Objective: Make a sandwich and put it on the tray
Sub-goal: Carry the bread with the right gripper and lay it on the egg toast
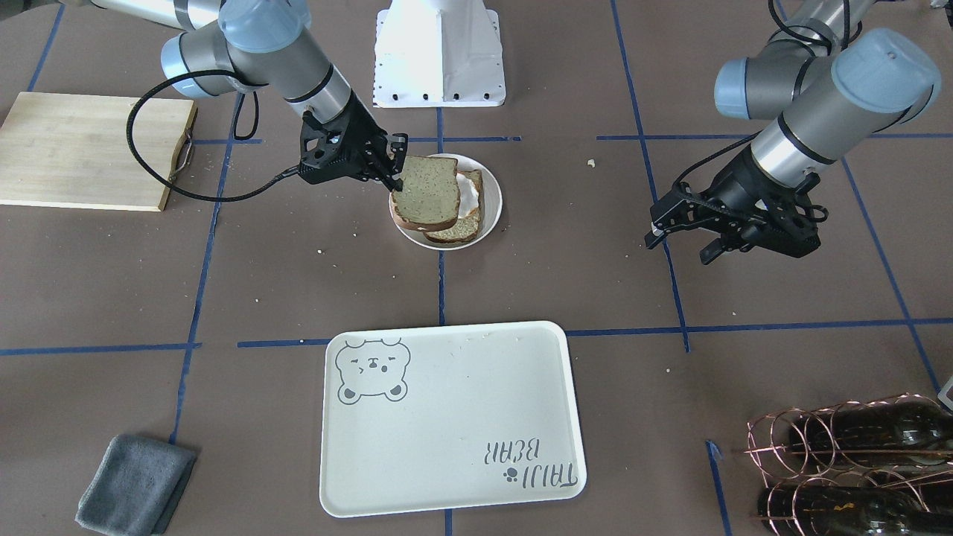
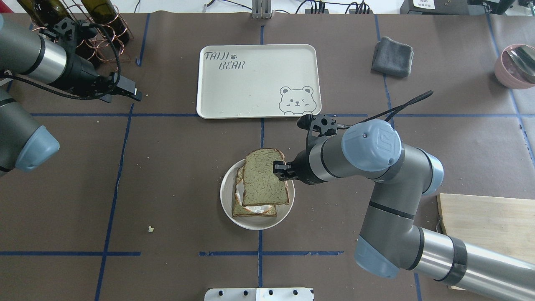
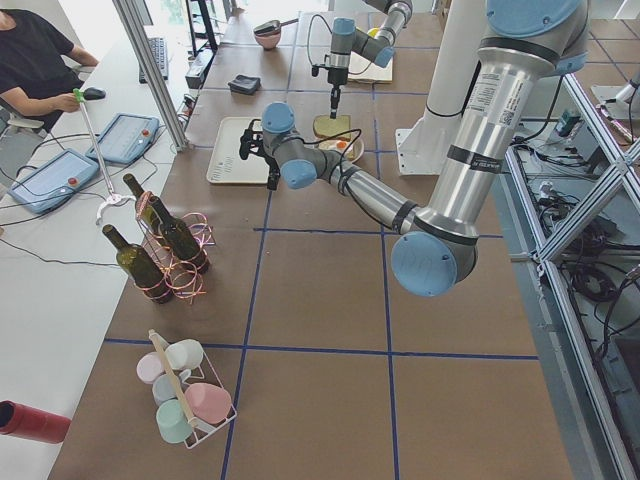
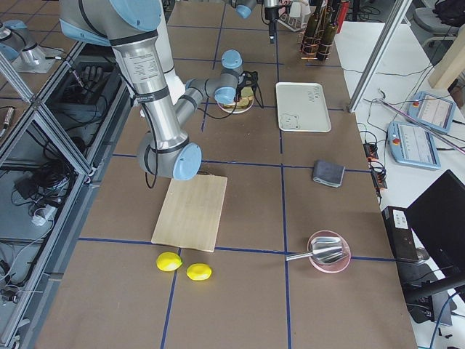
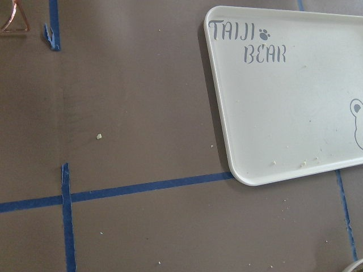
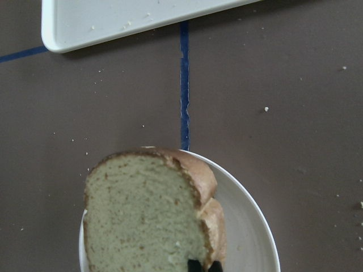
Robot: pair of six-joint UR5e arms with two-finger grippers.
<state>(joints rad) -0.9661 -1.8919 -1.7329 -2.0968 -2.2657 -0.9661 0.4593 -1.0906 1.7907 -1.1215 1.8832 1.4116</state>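
Observation:
A small round plate holds a lower bread slice with white fried egg on it; the yolk is hidden. My right gripper is shut on the edge of the top bread slice and holds it tilted over the egg. I cannot tell whether its far end rests on the egg. The overhead view shows the same grip on the top slice. The cream bear tray lies bare beyond the plate. My left gripper is open and empty, off to the side above the table.
A wooden cutting board lies on the right arm's side. A grey cloth lies beyond it. A copper rack of wine bottles stands on the left arm's side. A pink bowl sits at the far right corner.

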